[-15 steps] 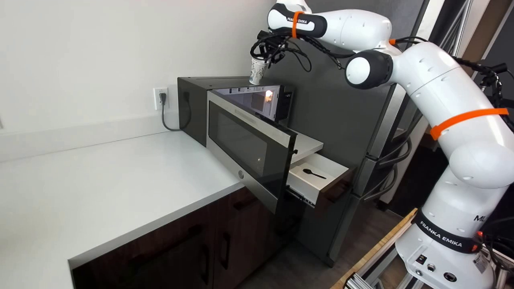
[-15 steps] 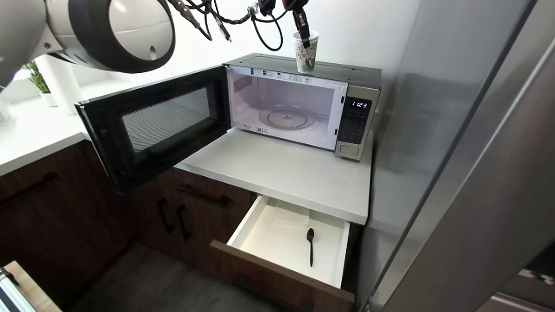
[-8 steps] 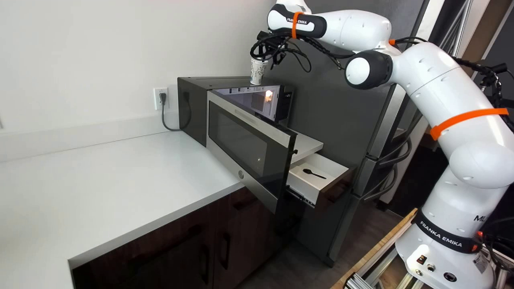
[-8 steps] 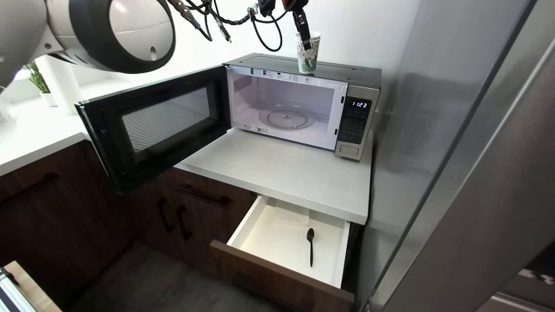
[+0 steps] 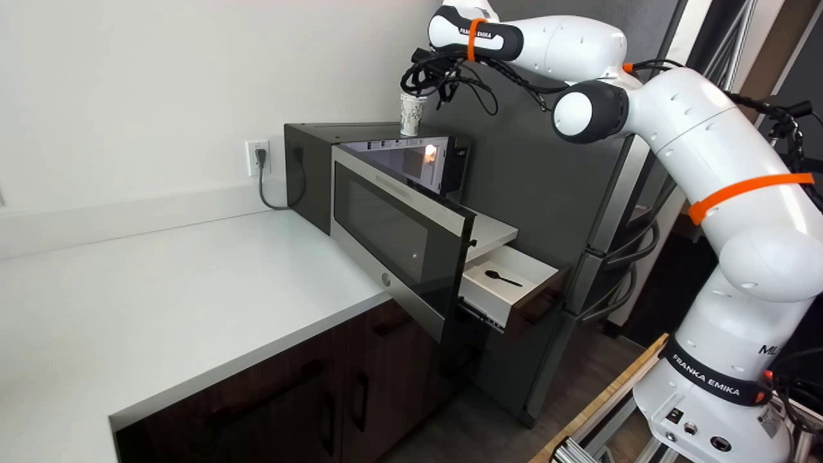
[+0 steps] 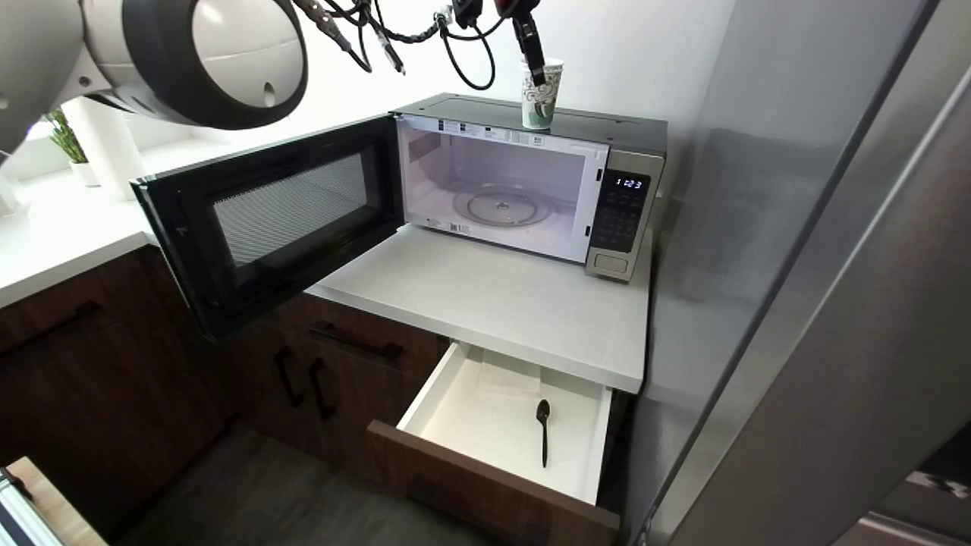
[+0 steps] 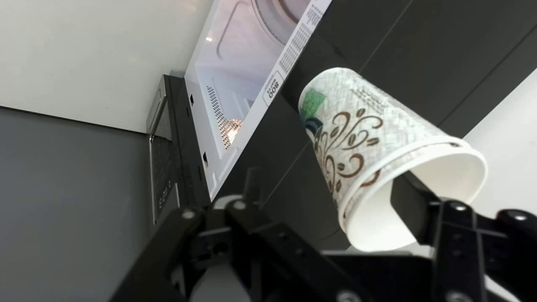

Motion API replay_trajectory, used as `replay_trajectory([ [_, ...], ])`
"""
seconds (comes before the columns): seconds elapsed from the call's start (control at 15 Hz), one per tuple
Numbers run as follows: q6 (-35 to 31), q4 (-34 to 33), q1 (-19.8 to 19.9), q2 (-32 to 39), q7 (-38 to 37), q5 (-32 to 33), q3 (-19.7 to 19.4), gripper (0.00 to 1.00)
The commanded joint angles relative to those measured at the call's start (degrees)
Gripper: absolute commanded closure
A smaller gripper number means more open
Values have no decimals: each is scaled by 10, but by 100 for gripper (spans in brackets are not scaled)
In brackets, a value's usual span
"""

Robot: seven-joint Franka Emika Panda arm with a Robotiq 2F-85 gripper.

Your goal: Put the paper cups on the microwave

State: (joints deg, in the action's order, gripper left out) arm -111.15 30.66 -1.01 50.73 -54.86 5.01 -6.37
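White paper cups (image 7: 356, 130) with a brown leaf pattern, two rims showing one inside another, stand upright on the microwave's top, close to its front edge. The same stack of cups (image 5: 411, 116) shows in both exterior views. My gripper (image 7: 329, 191) has its jaws spread wide at the rim. One of its fingers (image 7: 413, 205) reaches into the mouth of the cups, while the opposite finger stands outside, apart from the cup wall. Beneath is the dark microwave (image 6: 592, 125), its door swung out. In an exterior view, cables hide much of the gripper.
The microwave door (image 6: 281, 212) juts out over the counter edge. Below it a drawer (image 6: 493, 470) is pulled out, with a black spoon (image 6: 544, 432) inside. A grey fridge (image 5: 533, 161) rises close beside the microwave. A wall (image 5: 193, 77) stands behind.
My gripper has spread its jaws and let go of the cups. The cups, slightly tilted before, have shifted a little and now stand upright. The arm has hardly moved.
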Motion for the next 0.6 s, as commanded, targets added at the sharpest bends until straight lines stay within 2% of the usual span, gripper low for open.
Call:
replay_trajectory([
  [0.0,-14,-24,4,18,-8,-4,1,0],
  [0.4,-107,-29,0,25,1,5,-4,0],
  [0.53,-95,-17,-4,1,45,-6,16,0],
])
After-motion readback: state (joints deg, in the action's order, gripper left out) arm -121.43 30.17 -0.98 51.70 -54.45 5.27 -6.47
